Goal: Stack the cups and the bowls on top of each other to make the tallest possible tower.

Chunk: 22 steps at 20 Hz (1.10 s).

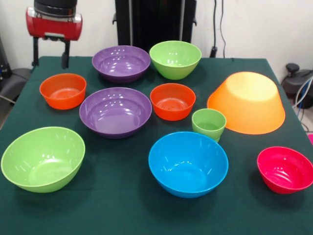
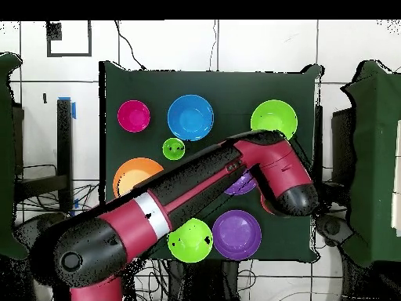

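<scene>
green cup [image 1: 209, 124] upright, orange-yellow bowl [image 1: 248, 103] upside down, no readable writing

Red arm [image 2: 196, 188] crosses table [image 2: 110, 94], covering several bowls [image 2: 190, 117]

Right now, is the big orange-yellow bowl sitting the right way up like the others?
No, the orange-yellow bowl lies tipped over on the table, its base raised and its opening facing down.

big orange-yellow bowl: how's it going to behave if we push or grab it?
The orange-yellow bowl lies upside down on the table, so a push would probably slide it. Its glossy, tapered wall looks slippery, and it is the widest bowl here. It looks like thin plastic, probably light for its size.
</scene>
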Available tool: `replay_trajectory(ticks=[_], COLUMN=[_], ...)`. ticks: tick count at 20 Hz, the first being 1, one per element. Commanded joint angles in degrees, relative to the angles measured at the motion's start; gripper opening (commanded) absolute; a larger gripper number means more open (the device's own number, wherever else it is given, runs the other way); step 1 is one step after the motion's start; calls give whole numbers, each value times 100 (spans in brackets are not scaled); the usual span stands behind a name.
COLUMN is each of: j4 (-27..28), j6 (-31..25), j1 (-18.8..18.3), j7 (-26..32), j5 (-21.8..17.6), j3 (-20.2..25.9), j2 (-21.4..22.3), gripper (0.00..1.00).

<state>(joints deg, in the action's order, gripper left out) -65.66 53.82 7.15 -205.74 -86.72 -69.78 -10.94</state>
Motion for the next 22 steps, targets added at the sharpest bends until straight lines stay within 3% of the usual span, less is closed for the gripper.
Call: replay_trajectory(ticks=[1,5,9,17,22], j4=[736,1217,1511,1981,1910], j6=[309,417,299,112,-58], j1=[-509,-627,-708,-888,-850], j7=[-1251,-147,245,319,293], j5=[-159,-395,-328,-93,104], j3=[853,1113,1311,1556,1672], j2=[-476,-709,-864,-1218,-1175], gripper=[100,100,100,100,100])
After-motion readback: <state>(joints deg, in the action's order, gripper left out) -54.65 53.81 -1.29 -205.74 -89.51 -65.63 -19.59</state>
